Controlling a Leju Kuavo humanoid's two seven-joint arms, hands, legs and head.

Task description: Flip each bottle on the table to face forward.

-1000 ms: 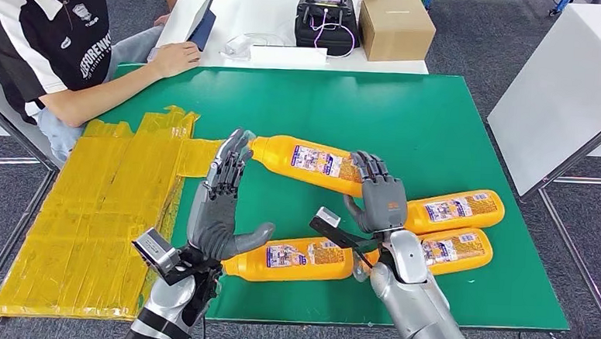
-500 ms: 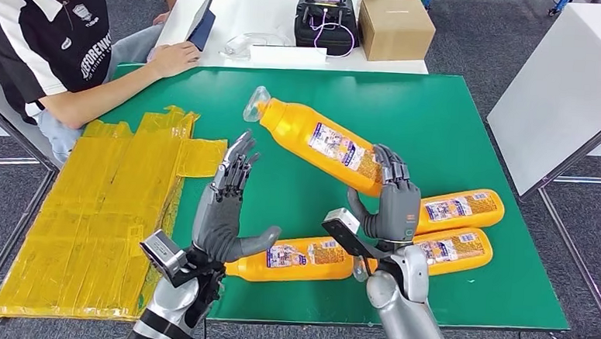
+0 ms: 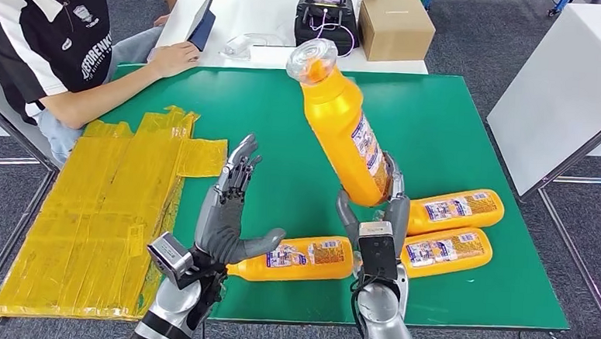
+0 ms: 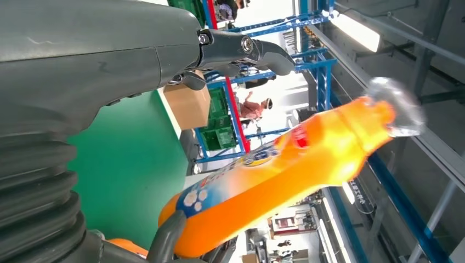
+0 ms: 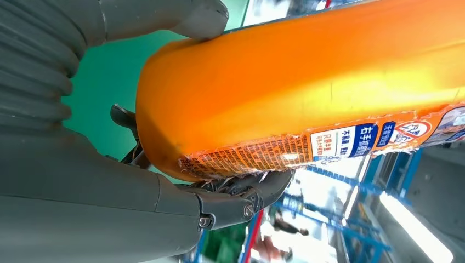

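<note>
My right hand grips the base of an orange bottle and holds it nearly upright above the green table, clear cap up and leaning toward the far left. The right wrist view shows the same bottle with its label, clasped by the fingers. My left hand stands open, palm toward the bottle, fingers up, holding nothing. In the left wrist view the lifted bottle shows beyond the thumb. Three more orange bottles lie on their sides: one in front, two at the right.
A person sits at the far left with a hand on the table's corner. Yellow sheeting covers the left of the table. Behind stands a white table with a cardboard box, a black device and a tablet.
My right hand has swung the held bottle up from lying nearly flat to almost upright, its cap rising toward the far side. My left hand has barely moved.
</note>
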